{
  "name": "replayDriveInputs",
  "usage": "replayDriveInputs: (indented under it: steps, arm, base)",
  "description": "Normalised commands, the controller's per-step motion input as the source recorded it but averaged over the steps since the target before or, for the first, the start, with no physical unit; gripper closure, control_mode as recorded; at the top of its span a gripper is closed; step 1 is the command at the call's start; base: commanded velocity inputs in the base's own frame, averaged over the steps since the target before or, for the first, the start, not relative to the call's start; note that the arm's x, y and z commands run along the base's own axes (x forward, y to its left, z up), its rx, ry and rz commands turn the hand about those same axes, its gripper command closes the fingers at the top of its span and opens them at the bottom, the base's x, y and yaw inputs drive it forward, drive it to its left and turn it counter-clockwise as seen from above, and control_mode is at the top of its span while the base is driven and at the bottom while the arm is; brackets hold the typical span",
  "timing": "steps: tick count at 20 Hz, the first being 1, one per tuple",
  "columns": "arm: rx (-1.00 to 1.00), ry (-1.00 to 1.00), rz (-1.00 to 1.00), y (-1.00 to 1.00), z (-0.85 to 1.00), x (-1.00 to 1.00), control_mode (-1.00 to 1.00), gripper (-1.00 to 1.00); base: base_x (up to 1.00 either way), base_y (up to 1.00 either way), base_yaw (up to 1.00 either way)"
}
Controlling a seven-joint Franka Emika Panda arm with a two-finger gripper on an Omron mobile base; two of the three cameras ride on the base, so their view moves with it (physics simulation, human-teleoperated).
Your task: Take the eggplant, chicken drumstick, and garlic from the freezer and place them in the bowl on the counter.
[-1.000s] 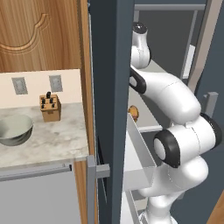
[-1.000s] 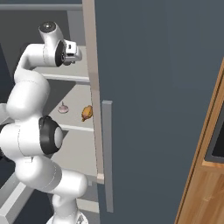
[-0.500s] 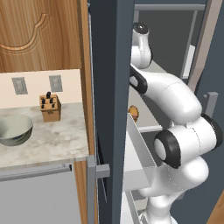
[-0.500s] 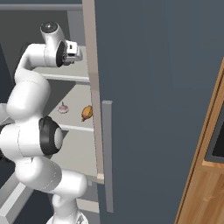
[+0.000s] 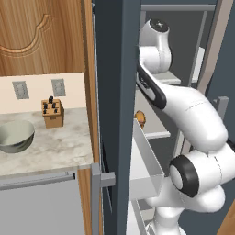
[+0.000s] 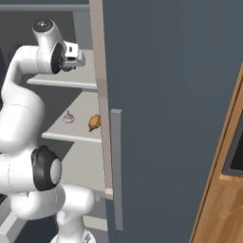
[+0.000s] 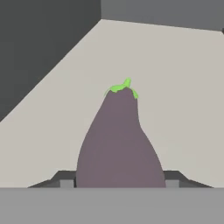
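Eggplant [image 7: 119, 142] lies on the pale freezer shelf [image 7: 175, 87], its broad purple end toward the hand camera and its green stem pointing away toward the back wall. The gripper [image 7: 119, 181] has its jaws closed in against the eggplant's wide end, one dark fingertip [image 7: 65, 180] pressed to each flank, so the fruit sits clamped between them and keeps them partly apart. Whether it has left the shelf cannot be told.

From the right base view, the arm [image 6: 19, 95] reaches up and into the freezer [image 6: 166, 95], its wrist at the upper shelf behind the edge of the open door. On the shelf below lie the drumstick [image 6: 94, 122], orange-brown, and just beside it to the left the garlic [image 6: 69, 117], a small pinkish bulb; the two are near but apart. The left base view catches a sliver of the drumstick [image 5: 140, 119] past the door edge, with a translucent white bin [image 5: 147, 160] below it.

Well to the left, outside the freezer, the bowl [image 5: 14, 136] sits on the counter [image 5: 59, 147], grey-green with nothing seen in it. A knife block [image 5: 52, 113] stands near it against the wall, under two outlets [image 5: 58, 87] and a wooden cupboard [image 5: 41, 36].
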Motion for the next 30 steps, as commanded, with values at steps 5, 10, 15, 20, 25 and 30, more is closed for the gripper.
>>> replayDriveInputs:
  steps: [5,10,15,20,25,30]
  arm:
    - [0.00,0.00,-0.01,-0.20,0.02,-1.00,-1.00,1.00]
    - [0.00,0.15,0.00,-0.12,0.00,-1.00,-1.00,1.00]
    - [0.00,0.26,-0.03,-0.02,0.00,-1.00,-1.00,1.00]
    - [0.00,0.10,-0.01,-0.15,-0.16,-0.90,-1.00,1.00]
    - [0.00,0.03,0.00,-0.18,-0.08,-0.69,-1.00,1.00]
    - [0.00,0.03,0.00,0.00,0.00,-0.53,-1.00,1.00]
  base:
    - [0.00,0.00,0.00]
    - [0.00,0.00,0.00]
    - [0.00,0.00,0.00]
    - [0.00,0.00,0.00]
    - [0.00,0.00,0.00]
    - [0.00,0.00,0.00]
